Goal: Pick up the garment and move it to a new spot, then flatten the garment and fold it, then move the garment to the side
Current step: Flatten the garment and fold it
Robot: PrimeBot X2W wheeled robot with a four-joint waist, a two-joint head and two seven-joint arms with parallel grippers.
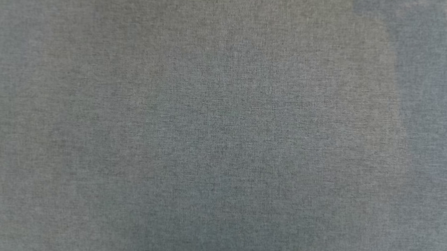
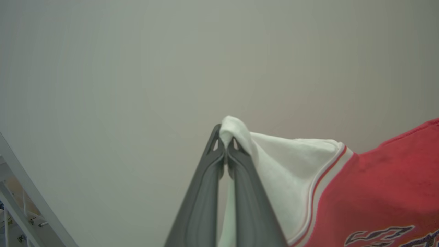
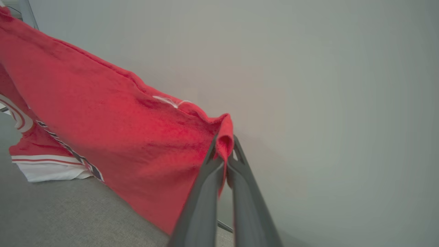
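Note:
The garment point(image 2: 377, 181) is a red jersey T-shirt with white sleeves and striped trim, held up in the air. In the left wrist view my left gripper point(image 2: 225, 144) is shut on the tip of a white sleeve, which bunches over the fingertips. In the right wrist view my right gripper point(image 3: 224, 145) is shut on a red edge of the garment point(image 3: 113, 133). From there the cloth stretches away to the upper left, and its lower part with a white sleeve rests on the grey cloth surface point(image 3: 51, 212).
The head view looks down on the bare grey woven surface point(image 1: 223, 125) with a faint shadow at the right. A plain pale wall point(image 2: 171, 68) stands behind both grippers. A white frame point(image 2: 20, 192) shows at the lower left of the left wrist view.

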